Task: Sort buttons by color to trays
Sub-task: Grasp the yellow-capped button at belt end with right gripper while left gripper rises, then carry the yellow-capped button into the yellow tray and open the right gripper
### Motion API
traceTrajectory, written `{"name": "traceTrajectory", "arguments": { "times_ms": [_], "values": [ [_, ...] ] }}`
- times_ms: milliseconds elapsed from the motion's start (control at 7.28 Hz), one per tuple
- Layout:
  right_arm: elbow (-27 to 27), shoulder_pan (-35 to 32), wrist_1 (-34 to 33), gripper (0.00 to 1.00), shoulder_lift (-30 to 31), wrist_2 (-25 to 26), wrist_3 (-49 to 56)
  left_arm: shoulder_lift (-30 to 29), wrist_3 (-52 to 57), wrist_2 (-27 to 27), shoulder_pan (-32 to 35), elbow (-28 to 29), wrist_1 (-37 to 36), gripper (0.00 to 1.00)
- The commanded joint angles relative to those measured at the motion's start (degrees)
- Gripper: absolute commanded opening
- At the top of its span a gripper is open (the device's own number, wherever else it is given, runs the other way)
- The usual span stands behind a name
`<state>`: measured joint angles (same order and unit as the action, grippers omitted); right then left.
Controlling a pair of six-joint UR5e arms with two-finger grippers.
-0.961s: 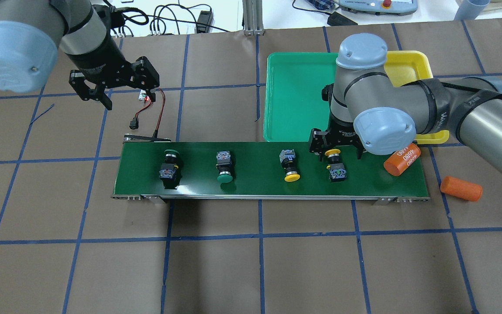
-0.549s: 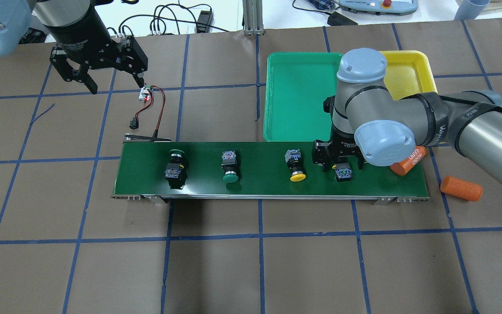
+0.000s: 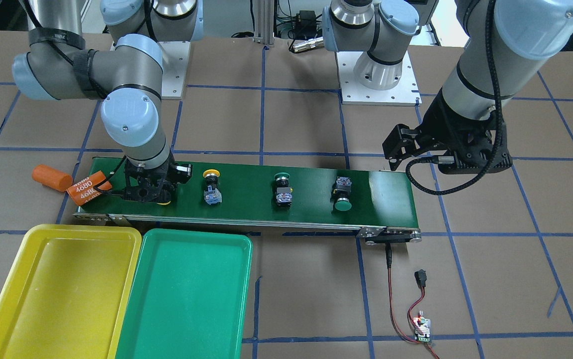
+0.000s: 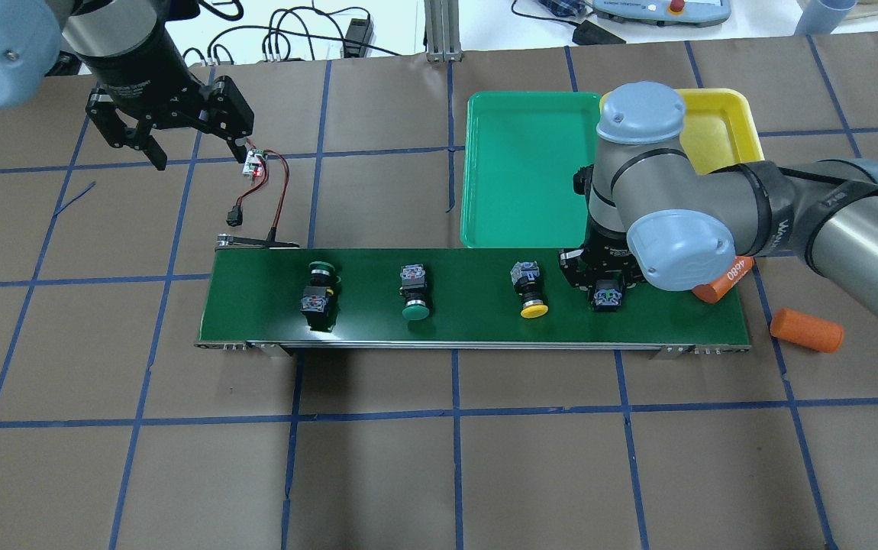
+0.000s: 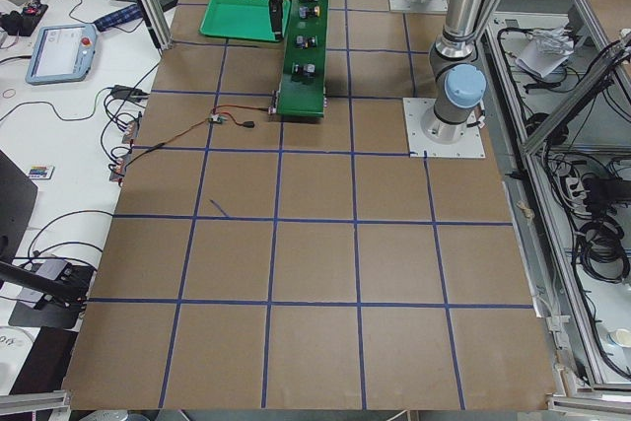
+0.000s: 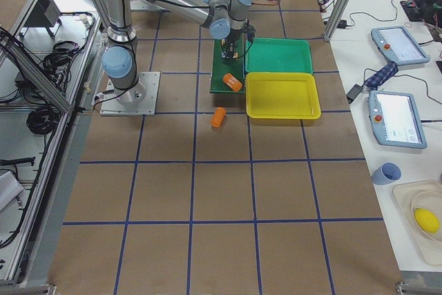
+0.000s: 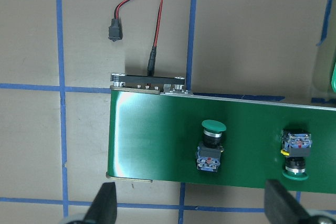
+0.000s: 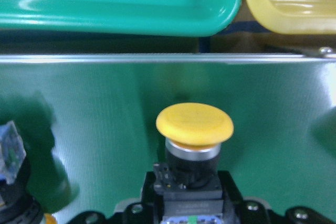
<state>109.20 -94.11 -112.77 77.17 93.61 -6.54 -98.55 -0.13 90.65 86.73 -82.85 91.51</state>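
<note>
Four buttons lie on the green conveyor belt [image 4: 469, 317]: two green ones [image 4: 319, 286] [image 4: 414, 294] and two yellow ones [image 4: 530, 296]. The second yellow button [image 4: 607, 294] sits between the fingers of my right gripper [image 4: 605, 284], which is low on the belt and shut on its black block; its cap is in the middle of the right wrist view [image 8: 194, 124]. My left gripper [image 4: 201, 156] is open and empty, high beyond the belt's left end. The green tray [image 4: 523, 168] and the yellow tray [image 4: 721, 122] lie side by side behind the belt, nothing showing in either.
An orange cylinder marked 4680 [image 4: 725, 279] lies at the belt's right end, and a second one [image 4: 805, 330] lies on the table beside it. A red-black wire with a small board [image 4: 256, 164] lies behind the belt's left end, under my left gripper.
The buttons and the 4680 cylinder have ridden right on the belt. My right gripper came down over the right yellow button and closed on it. My left gripper moved back and to the left.
</note>
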Motion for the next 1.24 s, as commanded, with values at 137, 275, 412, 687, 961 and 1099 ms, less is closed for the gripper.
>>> {"name": "traceTrajectory", "arguments": {
  "times_ms": [137, 275, 412, 687, 961, 1099],
  "values": [
    [-12.5, 7.4, 0.9, 0.00, -6.1, -1.0, 1.3, 0.3, 0.0, -0.2, -1.1, 1.2, -0.2, 1.00],
    [-17.0, 9.9, 2.0, 0.00, -9.2, -1.0, 3.6, -1.3, 0.0, -0.6, -1.4, 1.7, -1.1, 1.00],
    [-21.2, 11.7, 3.9, 0.00, -12.5, -1.3, 4.9, -1.9, 0.0, -1.0, -1.4, 2.9, -2.7, 1.00],
    [-28.0, 14.2, 4.7, 0.00, -19.0, -1.9, 10.2, -4.2, -0.1, -1.2, -1.0, 2.8, -7.1, 1.00],
    [-28.3, 15.8, 4.2, 0.10, -20.4, -1.6, 16.7, -4.0, -0.3, -3.4, -1.1, 3.6, -6.3, 1.00],
    [-28.2, 15.9, 4.1, 0.51, -20.8, -1.0, 18.8, -4.3, -0.3, -3.3, -1.1, 4.1, -6.2, 1.00]
  ]
}}
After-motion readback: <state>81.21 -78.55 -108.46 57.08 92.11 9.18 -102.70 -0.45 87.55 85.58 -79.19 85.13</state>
